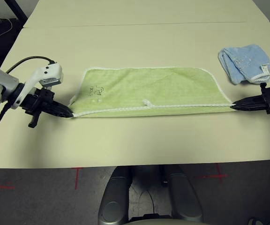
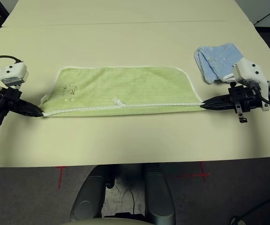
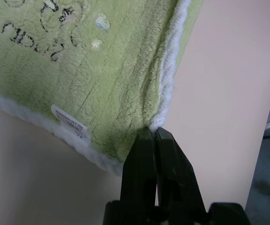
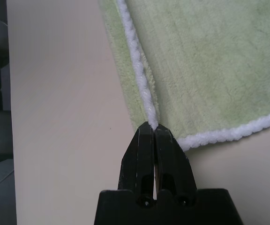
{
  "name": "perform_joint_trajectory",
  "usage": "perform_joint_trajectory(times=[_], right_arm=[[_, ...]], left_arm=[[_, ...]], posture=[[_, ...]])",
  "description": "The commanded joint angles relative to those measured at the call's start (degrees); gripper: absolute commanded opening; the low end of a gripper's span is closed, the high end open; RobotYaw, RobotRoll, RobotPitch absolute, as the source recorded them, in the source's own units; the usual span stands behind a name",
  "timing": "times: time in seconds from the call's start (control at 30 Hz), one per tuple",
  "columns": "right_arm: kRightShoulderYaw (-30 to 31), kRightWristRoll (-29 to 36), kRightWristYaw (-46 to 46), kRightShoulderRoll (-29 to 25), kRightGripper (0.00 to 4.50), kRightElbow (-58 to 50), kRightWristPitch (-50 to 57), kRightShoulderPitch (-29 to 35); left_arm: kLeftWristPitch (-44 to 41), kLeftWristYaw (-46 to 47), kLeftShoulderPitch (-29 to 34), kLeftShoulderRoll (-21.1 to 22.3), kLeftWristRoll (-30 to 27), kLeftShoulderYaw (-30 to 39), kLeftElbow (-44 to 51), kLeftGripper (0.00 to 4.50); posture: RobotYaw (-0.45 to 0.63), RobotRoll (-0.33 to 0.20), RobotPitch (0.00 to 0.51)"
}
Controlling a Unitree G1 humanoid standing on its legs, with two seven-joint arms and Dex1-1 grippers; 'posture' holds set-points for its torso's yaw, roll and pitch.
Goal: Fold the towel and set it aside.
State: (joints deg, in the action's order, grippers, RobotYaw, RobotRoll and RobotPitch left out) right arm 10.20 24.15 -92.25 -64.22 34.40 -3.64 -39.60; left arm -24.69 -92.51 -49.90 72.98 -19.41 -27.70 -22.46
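1. The light green towel (image 1: 149,89) is seen folded lengthwise and stretched flat across the middle of the table (image 1: 135,42).
2. The towel's near left corner is pinched by the left gripper (image 1: 65,112), its black fingers pressed together on the white edging; the forearm is angled in and downward from the towel's left.
3. The towel's near right corner is clamped likewise by the right gripper (image 2: 209,103), held slanting downward.
4. A crumpled light blue cloth (image 1: 243,62) lies just beyond the towel's right end.
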Motion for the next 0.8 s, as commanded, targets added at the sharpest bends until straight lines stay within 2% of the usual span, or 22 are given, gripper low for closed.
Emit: perform_joint_trajectory(times=[0.03,0.2,0.4,0.67,0.8], right_arm=[[-1.8,-3.8,-0.2,0.4,0.00,4.0,-1.8,-0.2],[-1.9,-5.6,-0.2,1.6,0.00,6.8,-3.2,-2.3],[-4.9,-7.5,2.1,5.2,0.00,12.9,-1.7,-8.9],[-5.9,-13.0,5.9,9.4,0.00,20.2,-5.1,-15.3],[-4.8,-17.9,12.1,12.3,0.00,23.6,-9.1,-17.4]], left_arm=[[-2.5,0.0,-0.2,2.5,0.6,-0.5,0.0,0.06],[-5.6,0.0,-2.9,0.7,-0.2,0.5,-0.4,0.06],[-5.2,0.5,-8.8,-6.0,4.3,4.2,-6.7,0.06],[4.4,6.1,-16.2,-15.8,13.0,7.7,-20.1,0.06],[9.8,10.4,-19.3,-20.5,16.4,9.2,-27.3,0.06]], posture=[[0.08,0.000,0.296],[0.08,0.000,0.296],[0.09,0.000,0.292],[0.08,0.000,0.288],[0.07,0.000,0.284]])
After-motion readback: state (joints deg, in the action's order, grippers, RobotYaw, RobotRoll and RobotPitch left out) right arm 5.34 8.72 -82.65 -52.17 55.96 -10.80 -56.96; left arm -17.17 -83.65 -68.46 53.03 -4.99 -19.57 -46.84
